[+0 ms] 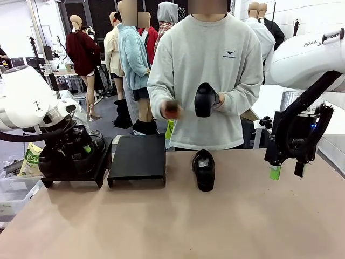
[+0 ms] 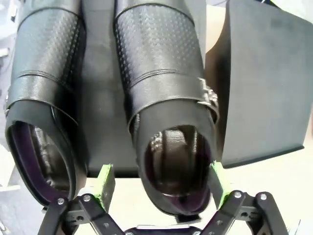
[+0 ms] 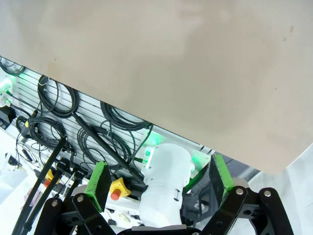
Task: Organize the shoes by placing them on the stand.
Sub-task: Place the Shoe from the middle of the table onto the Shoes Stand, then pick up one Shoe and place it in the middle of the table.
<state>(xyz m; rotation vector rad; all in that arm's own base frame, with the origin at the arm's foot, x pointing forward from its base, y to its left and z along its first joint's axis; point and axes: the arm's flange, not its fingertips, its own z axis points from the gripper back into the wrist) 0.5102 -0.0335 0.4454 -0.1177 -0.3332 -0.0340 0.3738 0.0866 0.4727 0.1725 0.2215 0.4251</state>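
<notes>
Jaws of the right gripper (image 1: 288, 171) hang wide apart above the table's (image 1: 161, 226) right edge, holding nothing. Farther in, a loose shoe (image 1: 204, 170) lies on the table near the middle of the far edge, toe toward the robot.

Left of it along that far edge, two black stands sit side by side. On the left stand (image 2: 98, 98), by the far left corner, two shoes (image 2: 44, 98) rest parallel, heels toward the left gripper (image 2: 160, 169). Its green pads (image 2: 105, 178) are spread either side of one shoe's heel. There is a clear gap on one side and, as far as the wide-angle lens lets me tell, barely any on the other. That shoe seems to sit on the stand by its own weight, unclamped. The second stand (image 1: 137, 156), just beside, has a free top. Beyond the far edge a person holds a fourth shoe (image 1: 205, 100) up in one hand (image 1: 219, 100).

The step in hand looks like the end of a placement on the left stand. Next, the left gripper should back straight off the heel without nudging it. Then the loose shoe wants picking up and setting on the second stand, and the right gripper looks the better placed for that.
</notes>
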